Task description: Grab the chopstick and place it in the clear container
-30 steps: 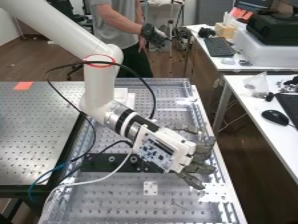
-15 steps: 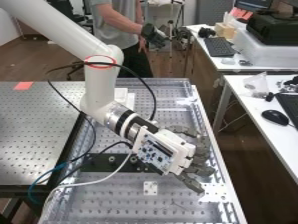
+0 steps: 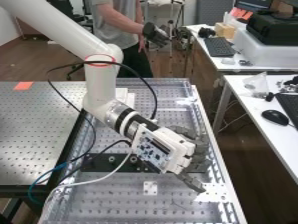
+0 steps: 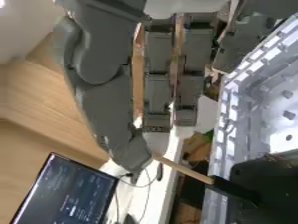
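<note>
The robot hand (image 3: 193,155), dark grey with a white back, is over the right side of the big clear container (image 4: 229,115) with its slotted wall and perforated floor. In the wrist view its thumb (image 4: 106,100) and fingers (image 4: 157,75) are closed together on the slim chopstick (image 4: 183,169), gripping it by the pale wooden end. From there the chopstick slants out across the container's wall to its black end; whether it touches the wall I cannot tell. A blue and white circuit board (image 3: 154,151) sits on the back of the hand, and behind that the white arm (image 3: 100,82) runs up towards the upper left of the high view, a black cable (image 3: 154,95) looping beside it. Near the hand, a black plate (image 3: 110,162) lies across the container's floor, with a small white bracket (image 3: 150,188) just beyond it on the nearer side. Left of the container stands a perforated metal table (image 3: 33,130) bearing an orange-red patch (image 3: 24,86); to the right, a white desk (image 3: 243,102) holds a black mouse (image 3: 275,117).
</note>
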### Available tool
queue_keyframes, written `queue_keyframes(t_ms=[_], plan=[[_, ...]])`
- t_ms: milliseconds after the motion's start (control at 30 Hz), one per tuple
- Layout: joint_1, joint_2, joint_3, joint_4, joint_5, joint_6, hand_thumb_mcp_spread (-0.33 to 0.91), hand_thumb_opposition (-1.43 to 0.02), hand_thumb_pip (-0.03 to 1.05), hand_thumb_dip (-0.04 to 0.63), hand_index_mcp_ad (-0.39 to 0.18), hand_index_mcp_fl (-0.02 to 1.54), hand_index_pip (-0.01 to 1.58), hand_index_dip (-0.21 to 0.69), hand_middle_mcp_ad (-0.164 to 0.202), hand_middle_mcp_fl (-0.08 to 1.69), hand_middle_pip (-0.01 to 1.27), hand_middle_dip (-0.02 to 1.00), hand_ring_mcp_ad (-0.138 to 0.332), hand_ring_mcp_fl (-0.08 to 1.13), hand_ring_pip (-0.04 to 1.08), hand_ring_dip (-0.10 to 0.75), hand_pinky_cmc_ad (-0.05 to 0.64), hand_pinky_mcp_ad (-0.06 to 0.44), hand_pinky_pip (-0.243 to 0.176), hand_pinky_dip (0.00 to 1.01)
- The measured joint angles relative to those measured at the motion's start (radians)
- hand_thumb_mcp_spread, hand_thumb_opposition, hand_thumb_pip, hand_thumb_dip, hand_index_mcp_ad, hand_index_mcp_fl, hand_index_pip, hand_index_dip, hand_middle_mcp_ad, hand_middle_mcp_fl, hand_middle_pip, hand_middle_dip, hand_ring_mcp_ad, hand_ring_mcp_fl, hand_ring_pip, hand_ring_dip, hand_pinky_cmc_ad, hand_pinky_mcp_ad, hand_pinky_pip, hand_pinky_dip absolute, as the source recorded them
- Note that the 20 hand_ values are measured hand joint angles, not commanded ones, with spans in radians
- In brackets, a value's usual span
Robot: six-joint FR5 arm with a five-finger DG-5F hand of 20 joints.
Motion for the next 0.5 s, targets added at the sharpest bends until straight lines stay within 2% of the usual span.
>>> queue_keyframes(t_ms=[100,200,267,500], plan=[[0.002,0.001,-0.001,0.021,0.010,-0.011,0.79,-1.01,0.50,0.281,-0.202,0.91,0.93,0.079,0.000,1.02,0.55,0.68,0.005,0.86,0.10,0.494,0.340,0.216,-0.017,0.18],[0.002,0.001,0.004,0.033,0.017,-0.018,0.79,-1.01,0.50,0.284,-0.192,0.91,0.91,0.096,0.005,1.04,0.55,0.68,0.007,0.86,0.10,0.494,0.349,0.215,-0.002,0.18],[0.000,0.001,0.015,0.035,0.015,-0.023,0.79,-1.01,0.50,0.281,-0.188,0.93,0.89,0.096,0.010,1.06,0.54,0.68,0.007,0.88,0.10,0.494,0.346,0.234,-0.002,0.18],[-0.009,0.002,0.055,0.012,-0.002,-0.049,0.79,-1.02,0.50,0.281,-0.171,0.93,0.87,0.093,0.021,1.08,0.53,0.68,0.002,0.90,0.09,0.494,0.358,0.234,-0.002,0.18]])
